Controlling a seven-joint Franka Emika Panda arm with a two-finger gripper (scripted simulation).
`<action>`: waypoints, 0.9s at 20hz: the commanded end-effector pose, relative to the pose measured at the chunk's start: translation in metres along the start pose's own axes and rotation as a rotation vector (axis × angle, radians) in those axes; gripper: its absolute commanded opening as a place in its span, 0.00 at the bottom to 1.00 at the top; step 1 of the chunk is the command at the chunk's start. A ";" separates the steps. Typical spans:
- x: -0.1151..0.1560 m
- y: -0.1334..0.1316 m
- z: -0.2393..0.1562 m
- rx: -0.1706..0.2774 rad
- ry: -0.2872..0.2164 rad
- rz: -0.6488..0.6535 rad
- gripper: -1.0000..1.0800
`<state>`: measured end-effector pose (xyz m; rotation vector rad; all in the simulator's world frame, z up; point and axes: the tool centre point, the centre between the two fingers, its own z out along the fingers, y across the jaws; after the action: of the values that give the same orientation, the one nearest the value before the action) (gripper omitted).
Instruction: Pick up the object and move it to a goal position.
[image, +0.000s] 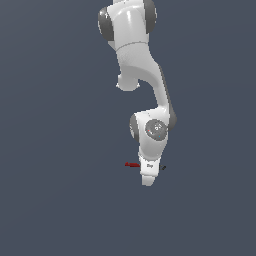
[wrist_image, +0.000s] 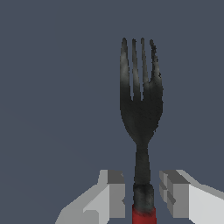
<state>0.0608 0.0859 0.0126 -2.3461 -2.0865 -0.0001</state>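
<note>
The object is a small fork (wrist_image: 141, 109) with dark black tines and neck and a red handle. In the wrist view its neck lies between my two fingers, with a narrow gap on each side. My gripper (wrist_image: 142, 194) is open and straddles the neck just above the red part. In the exterior view the hand (image: 148, 172) covers the fork's middle. Only the red end (image: 132, 164) and the black tip (image: 164, 168) stick out on either side. The gripper (image: 147, 181) points straight down at the surface.
A plain dark grey-blue surface (image: 60, 190) fills both views. The white arm (image: 135, 55) reaches down from the top of the exterior view.
</note>
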 end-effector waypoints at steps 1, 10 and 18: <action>-0.006 0.001 -0.006 -0.001 0.000 0.001 0.00; -0.059 0.003 -0.056 -0.001 -0.002 0.004 0.00; -0.097 0.007 -0.093 -0.001 -0.001 0.006 0.00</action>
<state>0.0568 -0.0066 0.1002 -2.3558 -2.0799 -0.0005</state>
